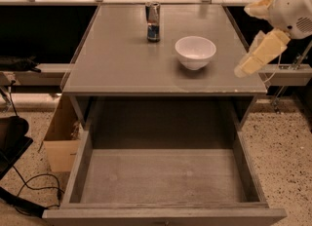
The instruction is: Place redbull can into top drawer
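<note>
The redbull can (153, 22) stands upright at the far middle of the grey tabletop (117, 59), silver and dark blue. The top drawer (163, 176) is pulled wide open below the table's front edge, and its flat grey bottom holds nothing. My gripper (243, 40) hangs at the right edge of the table, above the tabletop. Its cream fingers (262, 50) are spread apart and hold nothing. It is to the right of the white bowl and far from the can.
A white bowl (195, 51) sits on the tabletop right of centre, between the gripper and the can. A cardboard box (61, 137) stands on the floor left of the drawer. Cables (29, 191) lie on the floor at lower left. Rails run behind the table.
</note>
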Motion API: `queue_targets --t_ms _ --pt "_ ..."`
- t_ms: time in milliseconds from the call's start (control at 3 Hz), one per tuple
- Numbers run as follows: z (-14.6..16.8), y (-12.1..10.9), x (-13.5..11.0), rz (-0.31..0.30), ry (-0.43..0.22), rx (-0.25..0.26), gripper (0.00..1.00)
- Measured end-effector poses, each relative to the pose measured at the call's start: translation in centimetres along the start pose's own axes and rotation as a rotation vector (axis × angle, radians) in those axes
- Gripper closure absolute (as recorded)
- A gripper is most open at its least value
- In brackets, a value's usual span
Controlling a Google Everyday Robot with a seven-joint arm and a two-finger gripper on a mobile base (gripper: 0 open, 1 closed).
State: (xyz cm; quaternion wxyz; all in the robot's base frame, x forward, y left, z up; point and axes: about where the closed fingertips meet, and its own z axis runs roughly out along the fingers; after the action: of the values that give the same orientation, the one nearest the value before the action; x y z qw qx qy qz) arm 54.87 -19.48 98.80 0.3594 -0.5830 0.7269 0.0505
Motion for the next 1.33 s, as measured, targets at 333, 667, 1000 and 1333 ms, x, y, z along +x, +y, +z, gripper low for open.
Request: queue_targets --t_ms 333,667,1000,1333 --pt "3.0 -5.7 -4.0 0.018 -0.279 0.014 0.00" --pt "3.1 -5.6 -4.0 0.019 -0.279 0.012 0.00" --pt "7.2 -7.2 -4.9 0.041 -0.341 -0.015 0.00" --pt "13.1 -9.8 -6.8 0.082 -0.401 -0.034 0.00"
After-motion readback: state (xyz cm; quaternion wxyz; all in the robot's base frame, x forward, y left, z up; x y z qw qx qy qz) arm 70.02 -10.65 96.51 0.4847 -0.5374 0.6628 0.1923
